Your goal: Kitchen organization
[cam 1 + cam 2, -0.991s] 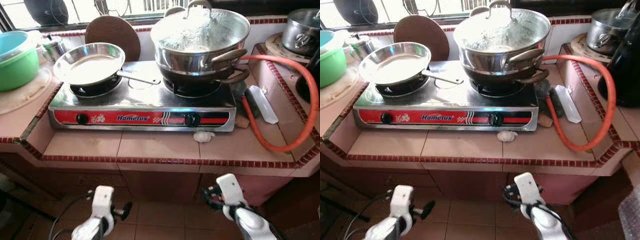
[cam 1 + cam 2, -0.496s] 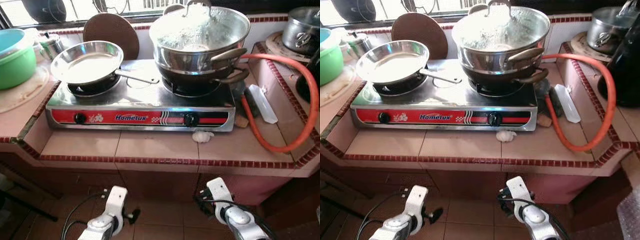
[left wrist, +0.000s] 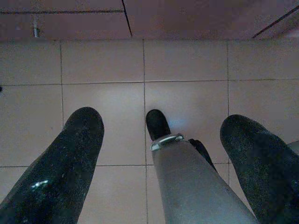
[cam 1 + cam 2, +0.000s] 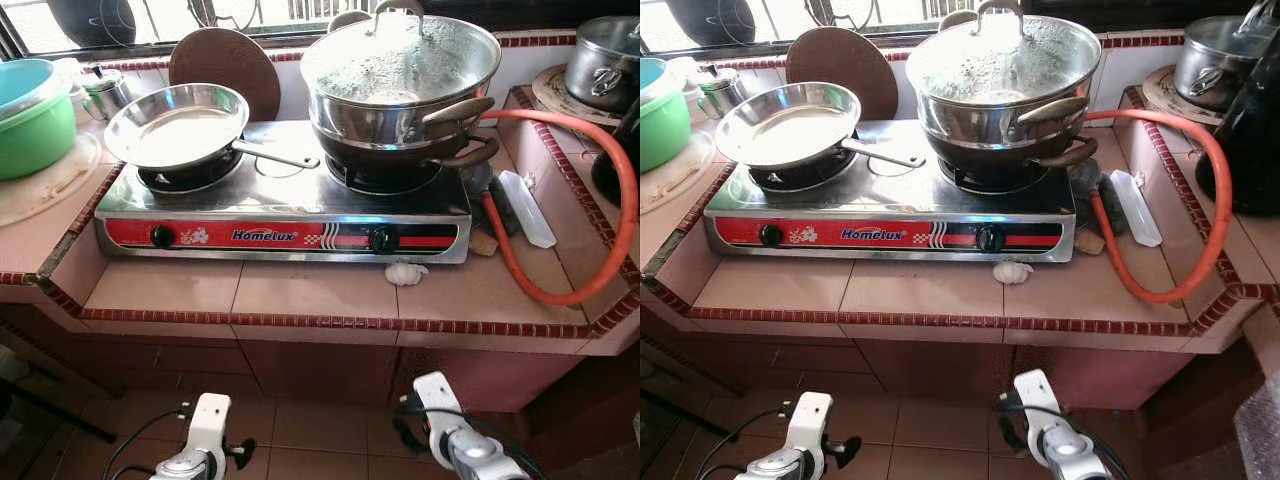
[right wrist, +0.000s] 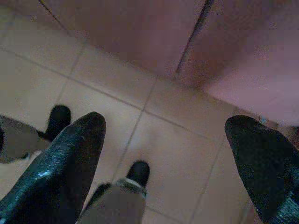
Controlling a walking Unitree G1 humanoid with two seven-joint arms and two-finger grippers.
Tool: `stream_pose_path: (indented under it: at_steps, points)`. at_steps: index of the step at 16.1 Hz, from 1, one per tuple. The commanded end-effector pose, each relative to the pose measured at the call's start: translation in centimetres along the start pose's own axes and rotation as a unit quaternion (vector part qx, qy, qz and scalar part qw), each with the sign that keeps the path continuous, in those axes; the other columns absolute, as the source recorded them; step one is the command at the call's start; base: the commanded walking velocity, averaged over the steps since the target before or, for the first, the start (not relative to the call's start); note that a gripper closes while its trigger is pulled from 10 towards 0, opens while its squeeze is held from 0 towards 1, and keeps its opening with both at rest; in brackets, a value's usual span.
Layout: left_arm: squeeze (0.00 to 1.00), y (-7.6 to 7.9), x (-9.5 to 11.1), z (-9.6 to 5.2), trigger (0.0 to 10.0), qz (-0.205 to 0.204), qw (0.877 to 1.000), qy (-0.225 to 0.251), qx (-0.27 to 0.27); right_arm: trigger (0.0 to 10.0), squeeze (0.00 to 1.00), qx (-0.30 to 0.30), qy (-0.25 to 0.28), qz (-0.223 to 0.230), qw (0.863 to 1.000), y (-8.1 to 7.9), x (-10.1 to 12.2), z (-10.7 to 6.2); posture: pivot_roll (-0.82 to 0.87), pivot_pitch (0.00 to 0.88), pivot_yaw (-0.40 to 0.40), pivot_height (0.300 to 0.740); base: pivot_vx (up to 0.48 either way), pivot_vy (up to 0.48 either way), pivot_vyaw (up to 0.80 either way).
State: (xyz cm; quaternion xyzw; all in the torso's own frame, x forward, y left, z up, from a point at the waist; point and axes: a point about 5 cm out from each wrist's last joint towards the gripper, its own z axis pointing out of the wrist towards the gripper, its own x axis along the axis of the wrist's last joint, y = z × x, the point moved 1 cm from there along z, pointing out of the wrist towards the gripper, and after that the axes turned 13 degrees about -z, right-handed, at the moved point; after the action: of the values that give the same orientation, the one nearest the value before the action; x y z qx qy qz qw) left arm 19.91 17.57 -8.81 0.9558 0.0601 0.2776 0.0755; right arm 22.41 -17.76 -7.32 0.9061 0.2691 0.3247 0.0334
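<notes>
A two-burner Homelux stove with a red front stands on the pink tiled counter. On its left burner rests an empty steel frying pan. The right burner carries a large lidded steel pot stacked on a dark wok. Both arms hang low in front of the counter, over the floor. The left gripper is open, pointing down at floor tiles. My right gripper is also open and empty, near the counter's base.
An orange gas hose loops over the right counter. A white garlic bulb lies before the stove. A green bowl and small kettle stand at the left, a round brown board behind the pan, a steel pot at the back right.
Both arms have sunk lower toward the floor. The camera shifted slightly; nothing on the counter has moved.
</notes>
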Motion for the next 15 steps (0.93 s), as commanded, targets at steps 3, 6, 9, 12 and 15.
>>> stream_pose_path:
  at_steps: [3, 6, 9, 12, 15]
  points:
    - [0.00, -0.5, -0.6, -0.1, 10.0, 0.002, 1.000, -0.006, 0.011, 10.0, 0.00, 0.019, -0.035, -0.026, 0.999, -0.8, -1.7, -0.2, -0.17, 0.034, 0.047, 0.740, 0.000, 0.000, 0.00]
    - [0.00, 0.1, -0.9, 0.0, 10.0, -0.031, 0.999, 0.006, 0.019, 10.0, 0.00, 0.042, -0.035, -0.060, 0.997, -0.8, -1.6, -0.2, -0.14, 0.013, -0.014, 0.740, 0.000, 0.000, 0.00]
    - [0.00, 0.3, -1.5, 0.0, 10.0, -0.057, 0.998, 0.005, 0.026, 10.0, 0.00, 0.046, -0.031, -0.074, 0.996, -0.7, -0.9, -0.1, -0.13, 0.004, -0.039, 0.740, 0.000, 0.000, 0.00]
    - [0.00, 0.0, -2.2, -0.1, 10.0, -0.071, 0.997, 0.000, 0.037, 10.0, 0.00, 0.045, -0.028, -0.069, 0.996, -0.9, -0.3, 0.1, -0.11, 0.004, -0.042, 0.740, 0.000, 0.000, 0.00]
    - [0.00, -0.4, -2.5, -0.3, 10.0, -0.065, 0.997, -0.004, 0.039, 10.0, 0.00, 0.047, -0.032, -0.061, 0.996, -1.4, -0.7, 0.1, -0.11, 0.014, -0.022, 0.740, 0.000, 0.000, 0.00]
